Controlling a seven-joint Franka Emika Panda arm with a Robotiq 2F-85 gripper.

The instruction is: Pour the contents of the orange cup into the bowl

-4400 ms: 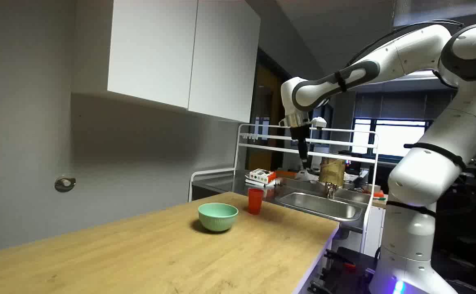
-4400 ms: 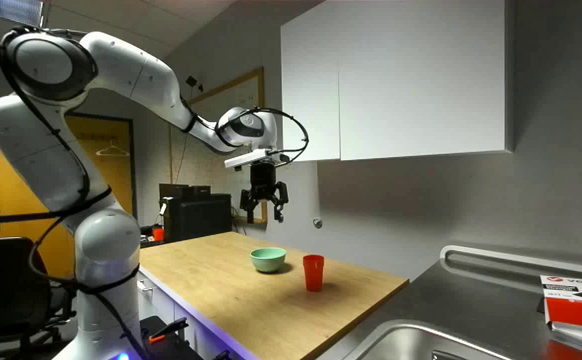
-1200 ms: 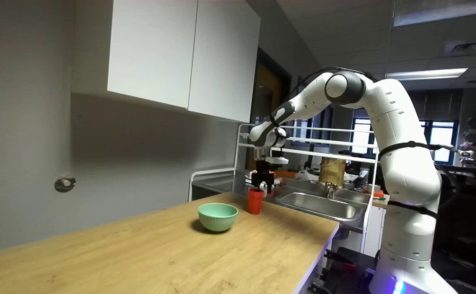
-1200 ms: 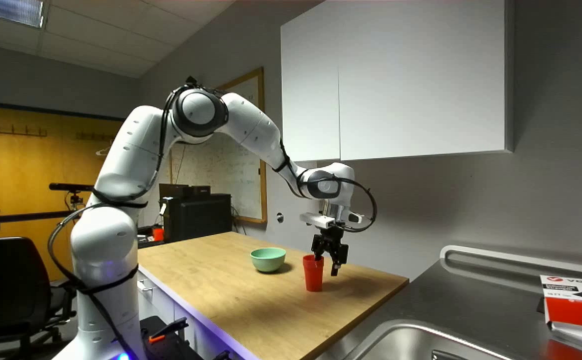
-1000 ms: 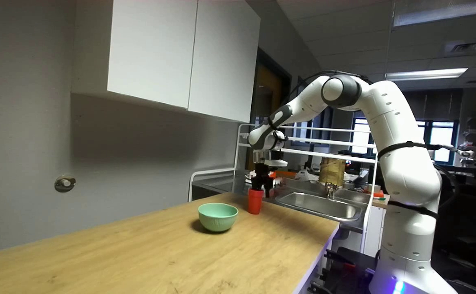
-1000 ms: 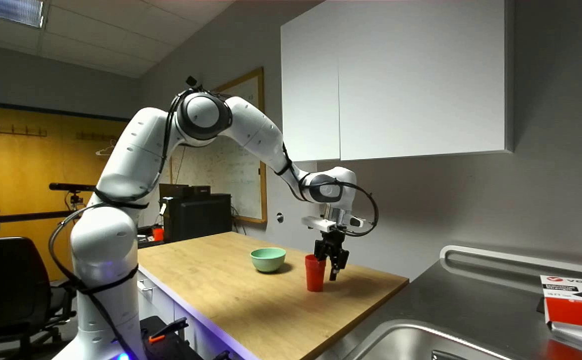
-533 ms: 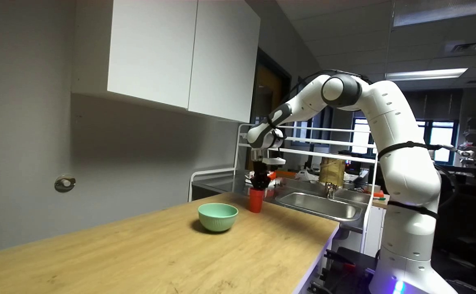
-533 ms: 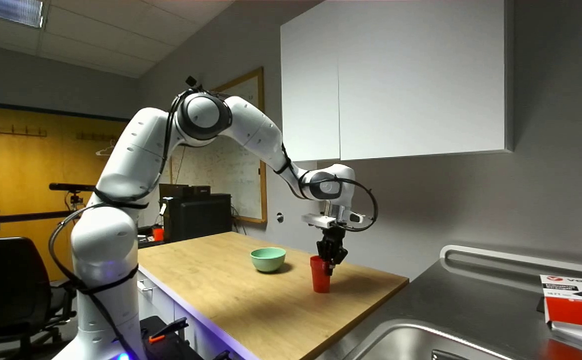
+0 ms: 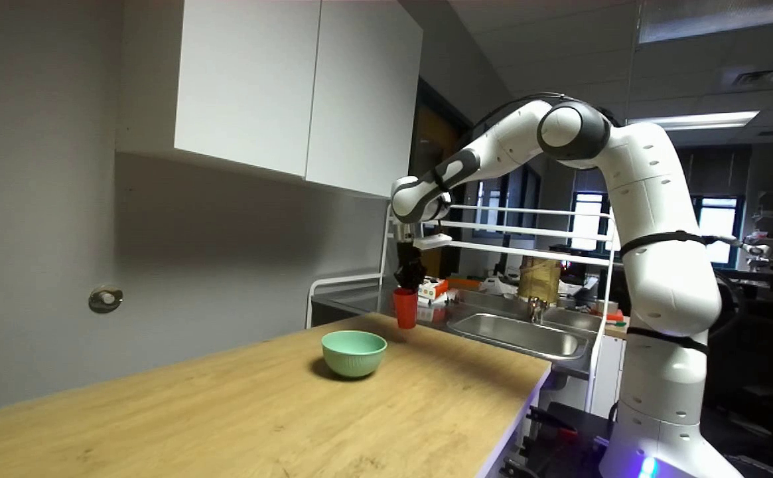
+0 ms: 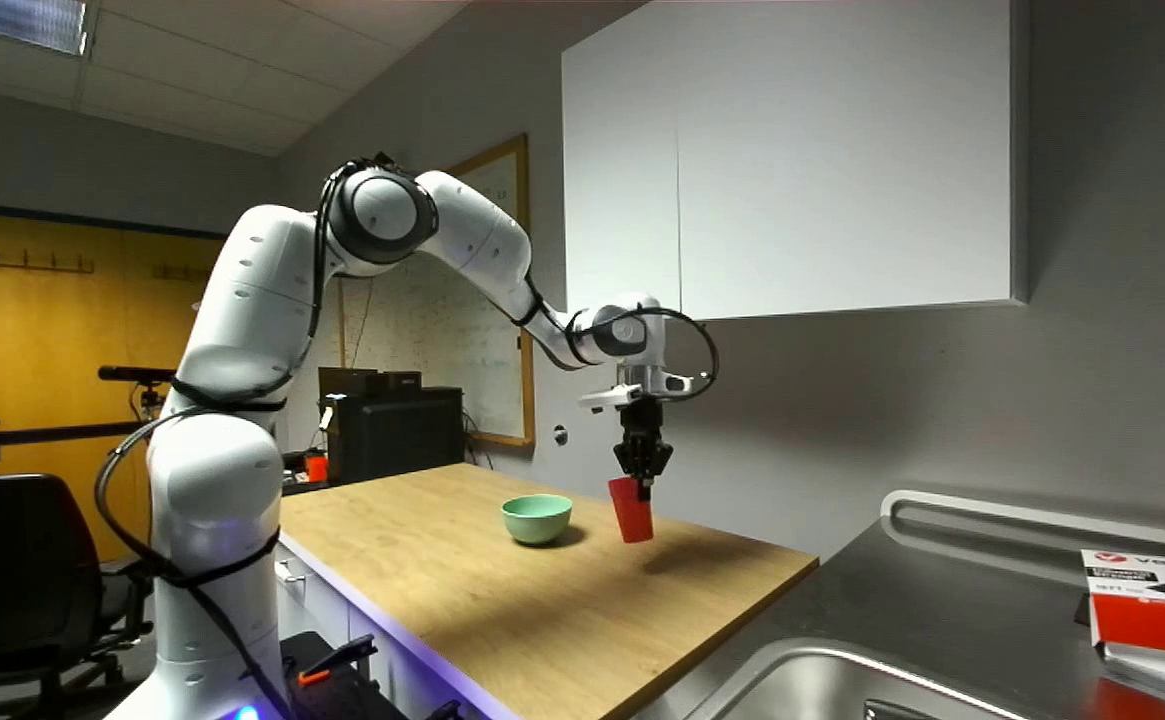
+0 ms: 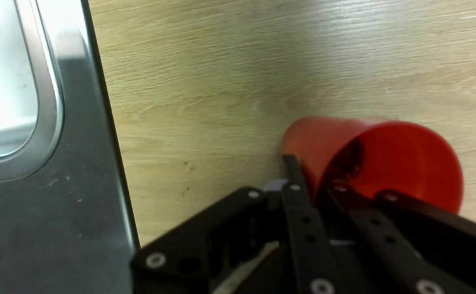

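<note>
- In an exterior view, the cup (image 9: 405,310) hangs above the table (image 9: 280,411), near the bowl (image 9: 353,364), not over it.
- In an exterior view, the cup (image 10: 632,512) leans, mouth toward the bowl's side; best bring it over before tipping further.
- In the wrist view, the gripper (image 11: 311,174) pinches the cup's wall; turn slowly, as it may swivel.

Wrist view looks down; exteriors share the bowl (image 9: 353,355).

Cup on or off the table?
Off: in an exterior view, the tool holds the cup, a gap between its base and shadow.
</note>
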